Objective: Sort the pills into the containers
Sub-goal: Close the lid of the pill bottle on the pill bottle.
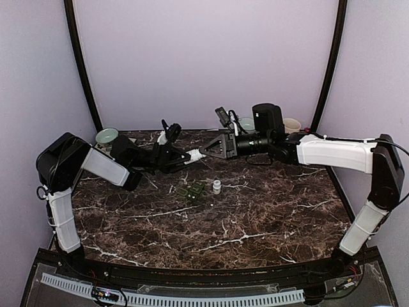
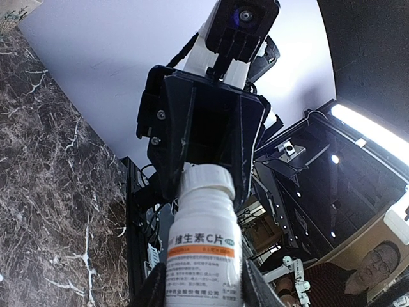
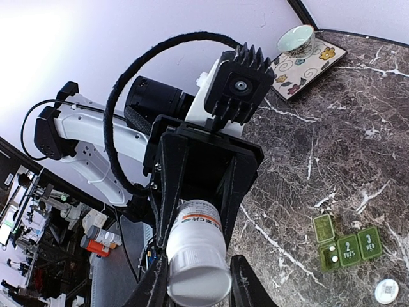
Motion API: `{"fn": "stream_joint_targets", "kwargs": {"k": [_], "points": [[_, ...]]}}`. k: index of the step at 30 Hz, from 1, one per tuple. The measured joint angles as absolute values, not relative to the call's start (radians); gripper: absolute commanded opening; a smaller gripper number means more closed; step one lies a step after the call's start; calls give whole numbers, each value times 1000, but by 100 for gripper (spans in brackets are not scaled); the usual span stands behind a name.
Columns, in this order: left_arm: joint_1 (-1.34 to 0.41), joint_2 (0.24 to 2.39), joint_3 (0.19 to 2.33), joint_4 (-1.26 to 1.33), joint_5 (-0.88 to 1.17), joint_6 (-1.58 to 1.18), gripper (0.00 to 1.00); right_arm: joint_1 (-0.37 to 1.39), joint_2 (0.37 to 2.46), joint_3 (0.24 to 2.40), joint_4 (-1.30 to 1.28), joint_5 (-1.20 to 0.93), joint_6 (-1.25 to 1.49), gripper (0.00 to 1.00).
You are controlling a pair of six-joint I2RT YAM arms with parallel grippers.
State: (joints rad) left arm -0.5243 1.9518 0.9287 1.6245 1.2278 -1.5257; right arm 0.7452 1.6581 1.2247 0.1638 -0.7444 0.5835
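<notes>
Spanning the cell floor: table [image 1: 255, 217], dark brown marble-pattern top with white veining, glossy.

Left arm [image 1: 102, 163] and right arm [image 1: 332, 152]: white shells, black joints, reaching inward and meeting above the rear middle of the table.

Left gripper [image 2: 203, 291]: black, angular two-finger tool, clamped on the body of the vitamin C bottle [image 2: 204, 256] and holding it in the air, clear of the table.

Right gripper [image 3: 199, 288]: same pattern, facing the left one. Its fingers are closed on either side of the same bottle's ribbed cap [image 3: 198, 278].

Vitamin C bottle: white plastic cylinder with a white ribbed screw cap. The label [image 2: 204, 246] reads "维生素C片" in dark characters over an orange band. The smaller print below is too fine to read.

Floral tile [image 3: 307, 61]: square, cream with painted flowers and scrolls, at the table's far left corner.

Bowl [image 3: 295, 38]: pale green glazed, round, standing on the tile.

Pill organizer [image 3: 342, 246]: translucent green plastic, a row of square compartments lying on the table under the raised bottle.
- Lid marked "2 TUES" [image 3: 349, 249] is closed.
- Lid marked "3 WED" [image 3: 369, 242] is closed.
- The neighbouring compartment [image 3: 330, 254] is open, with white pills inside.

Small white round piece [image 3: 386, 291]: on the table just beside the organizer. It is a capped vial, standing upright.
</notes>
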Motion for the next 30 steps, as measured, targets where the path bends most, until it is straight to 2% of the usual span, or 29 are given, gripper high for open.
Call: {"fn": "stream_joint_targets", "kwargs": {"k": [30], "points": [[-524,1984,934,1630,1233,-1573,18,746,1657,1225,115,-705,522,0]]}}
